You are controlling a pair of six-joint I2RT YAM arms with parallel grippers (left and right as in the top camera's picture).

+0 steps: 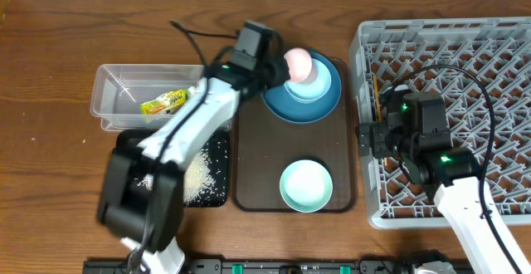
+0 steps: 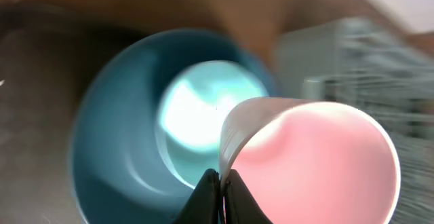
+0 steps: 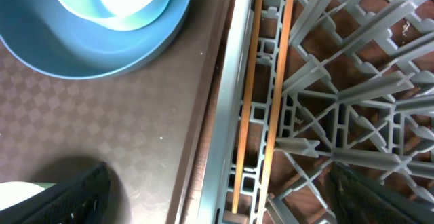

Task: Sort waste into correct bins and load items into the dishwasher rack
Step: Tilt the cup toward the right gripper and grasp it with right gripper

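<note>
My left gripper [image 2: 220, 191] is shut on the rim of the small pink cup [image 2: 319, 156] and holds it just above the light-blue bowl [image 2: 193, 119], which sits in the dark-blue plate [image 2: 112, 149]. From overhead, the cup [image 1: 299, 64] hangs over the bowl [image 1: 319, 87] and plate [image 1: 286, 108]. The mint-green bowl [image 1: 305, 184] stands on the brown tray. My right gripper [image 3: 224, 200] is open and empty over the left edge of the grey rack [image 1: 448, 50]. The yellow-green wrapper [image 1: 163, 102] lies in the clear tub [image 1: 112, 79]. Rice [image 1: 199, 178] lies in the black tray [image 1: 217, 145]. The napkin is not in view.
The brown serving tray [image 1: 253, 166] lies between the bins and the rack. Two wooden chopsticks [image 3: 254, 95] lie in the rack along its left wall [image 3: 227, 115]. My left arm reaches over the black tray and the tub's corner.
</note>
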